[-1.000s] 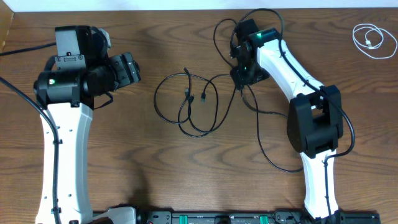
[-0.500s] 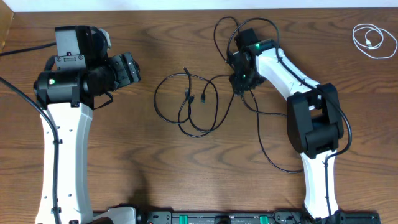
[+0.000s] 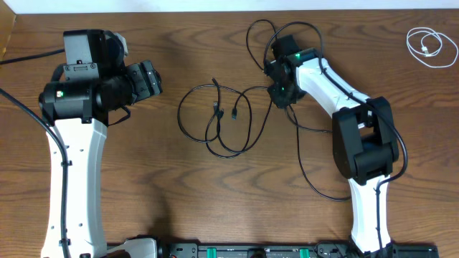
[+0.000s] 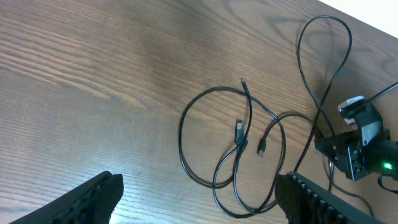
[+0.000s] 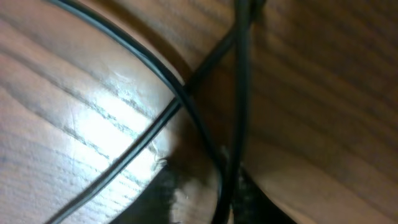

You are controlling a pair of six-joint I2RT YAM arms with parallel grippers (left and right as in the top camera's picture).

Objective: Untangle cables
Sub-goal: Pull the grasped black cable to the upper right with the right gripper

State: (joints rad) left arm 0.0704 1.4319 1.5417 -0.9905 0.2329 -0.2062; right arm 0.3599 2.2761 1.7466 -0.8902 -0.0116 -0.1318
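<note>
Two arms, right claw (image 3: 281, 98) low astride black cable (image 5: 241, 93), left claw (image 3: 153, 79) spread.

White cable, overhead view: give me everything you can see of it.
The white cable is a thin, flexible cord, plastic-looking, wound into a loose coil of a few overlapping loops. A small plug end lies inside the coil. It rests flat on the wooden table near the far right corner, apart from everything else. Only the table touches it.

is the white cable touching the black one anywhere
Apart. The overhead view shows the white cable coiled alone in a far corner, with a wide gap between it and the black cable.
</note>
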